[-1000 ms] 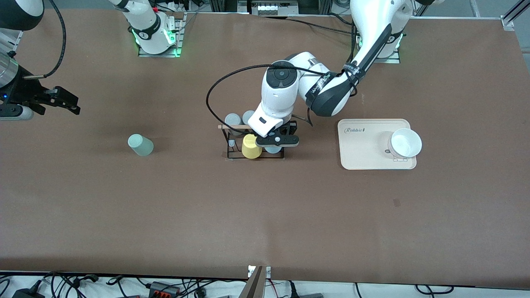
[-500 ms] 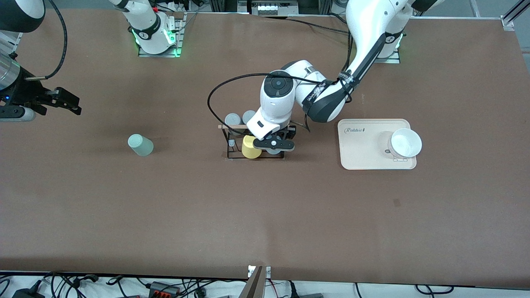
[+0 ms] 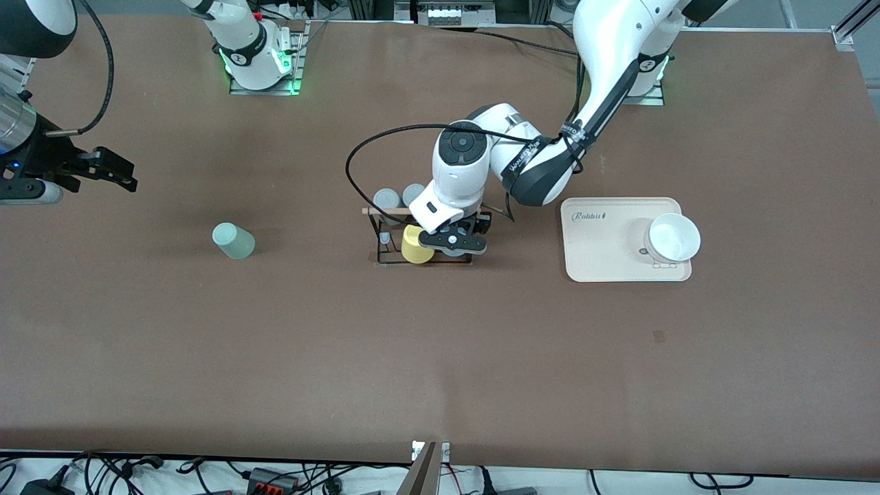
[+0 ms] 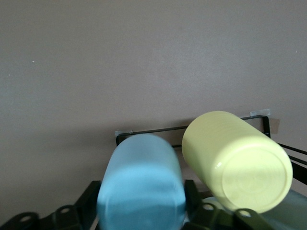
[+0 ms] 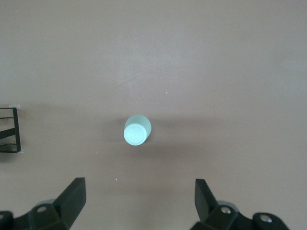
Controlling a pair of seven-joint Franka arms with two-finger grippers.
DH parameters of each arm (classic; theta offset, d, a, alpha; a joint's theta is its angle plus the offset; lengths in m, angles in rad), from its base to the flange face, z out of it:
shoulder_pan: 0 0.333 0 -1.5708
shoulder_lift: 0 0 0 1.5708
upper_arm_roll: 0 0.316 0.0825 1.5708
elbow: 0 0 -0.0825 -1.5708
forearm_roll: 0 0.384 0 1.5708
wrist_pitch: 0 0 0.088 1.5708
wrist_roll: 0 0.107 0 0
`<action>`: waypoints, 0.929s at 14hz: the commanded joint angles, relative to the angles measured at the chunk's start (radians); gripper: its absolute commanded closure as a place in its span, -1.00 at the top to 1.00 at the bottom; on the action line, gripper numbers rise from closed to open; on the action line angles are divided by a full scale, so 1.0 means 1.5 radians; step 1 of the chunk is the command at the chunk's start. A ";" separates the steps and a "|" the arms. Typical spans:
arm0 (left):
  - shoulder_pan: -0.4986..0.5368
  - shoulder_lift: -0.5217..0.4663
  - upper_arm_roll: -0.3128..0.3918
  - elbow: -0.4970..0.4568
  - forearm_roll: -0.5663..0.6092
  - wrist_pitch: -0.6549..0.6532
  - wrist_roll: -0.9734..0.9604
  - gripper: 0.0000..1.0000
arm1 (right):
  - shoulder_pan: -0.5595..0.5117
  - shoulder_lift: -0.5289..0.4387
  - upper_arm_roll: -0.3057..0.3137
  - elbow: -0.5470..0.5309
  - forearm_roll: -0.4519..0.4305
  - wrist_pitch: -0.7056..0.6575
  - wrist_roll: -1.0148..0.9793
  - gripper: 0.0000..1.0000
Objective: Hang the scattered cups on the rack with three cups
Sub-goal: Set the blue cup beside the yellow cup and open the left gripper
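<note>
The rack (image 3: 395,262) is a black wire stand with a wooden rod (image 3: 379,211) at mid-table. It carries a yellow cup (image 3: 415,246) and two grey cups (image 3: 386,199). My left gripper (image 3: 454,242) is at the rack beside the yellow cup, opening around the light blue cup (image 4: 141,184). In the left wrist view the blue cup lies next to the yellow cup (image 4: 237,160), over the rack's base wire (image 4: 153,130). The mint green cup (image 3: 234,240) stands on the table toward the right arm's end. My right gripper (image 3: 113,172) hovers open and empty; its wrist view shows the mint cup (image 5: 137,130) ahead of the gripper (image 5: 138,188).
A cream tray (image 3: 598,254) with a white bowl (image 3: 674,237) on it lies toward the left arm's end, beside the rack. A corner of the rack (image 5: 12,129) shows at the edge of the right wrist view.
My left gripper has shifted slightly toward the right arm's end and lowered at the rack with the blue cup. The right arm has barely moved.
</note>
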 commanded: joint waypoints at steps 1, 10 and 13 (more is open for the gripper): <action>0.000 0.001 0.002 0.012 0.012 -0.002 0.010 1.00 | 0.010 0.023 0.001 0.006 0.004 -0.003 -0.006 1.00; 0.067 -0.121 0.002 0.021 0.011 -0.146 0.057 1.00 | 0.011 0.085 0.000 -0.021 0.001 0.026 0.001 1.00; 0.134 -0.183 -0.002 0.021 0.008 -0.247 0.176 1.00 | 0.008 0.130 0.000 -0.021 0.001 0.062 0.000 1.00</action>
